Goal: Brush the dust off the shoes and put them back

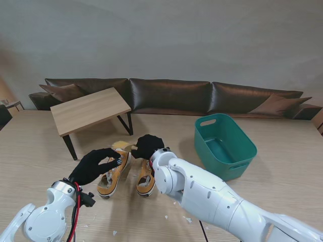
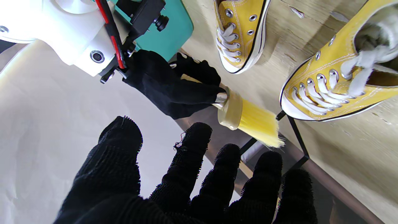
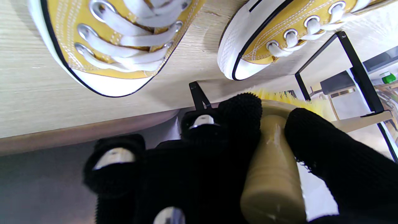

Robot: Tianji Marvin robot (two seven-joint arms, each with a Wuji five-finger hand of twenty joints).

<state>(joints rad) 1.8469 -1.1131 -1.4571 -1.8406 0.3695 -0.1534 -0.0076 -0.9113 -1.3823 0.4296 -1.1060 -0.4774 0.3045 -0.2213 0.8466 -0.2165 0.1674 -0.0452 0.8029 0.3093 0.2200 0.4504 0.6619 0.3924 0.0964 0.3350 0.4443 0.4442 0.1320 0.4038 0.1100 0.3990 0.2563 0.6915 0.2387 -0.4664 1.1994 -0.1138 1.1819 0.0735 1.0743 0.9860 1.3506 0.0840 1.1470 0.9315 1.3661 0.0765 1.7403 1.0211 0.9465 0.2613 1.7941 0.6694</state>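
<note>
Left wrist view shows the right hand (image 2: pixel 174 84) wrapped tight on the brush (image 2: pixel 248 116), bristles out past the shoes' (image 1: pixel 126 171) toes so it can sweep them. Both shoes sit side by side on the table (image 1: pixel 282 186). The left hand (image 1: pixel 93 165) holds nothing, fingers spread over the left shoe, maybe to steady it.

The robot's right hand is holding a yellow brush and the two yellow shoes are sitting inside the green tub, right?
Not quite. The right hand does hold the yellow brush, but both yellow shoes sit on the table, left of the green tub. The stand view shows it.
</note>
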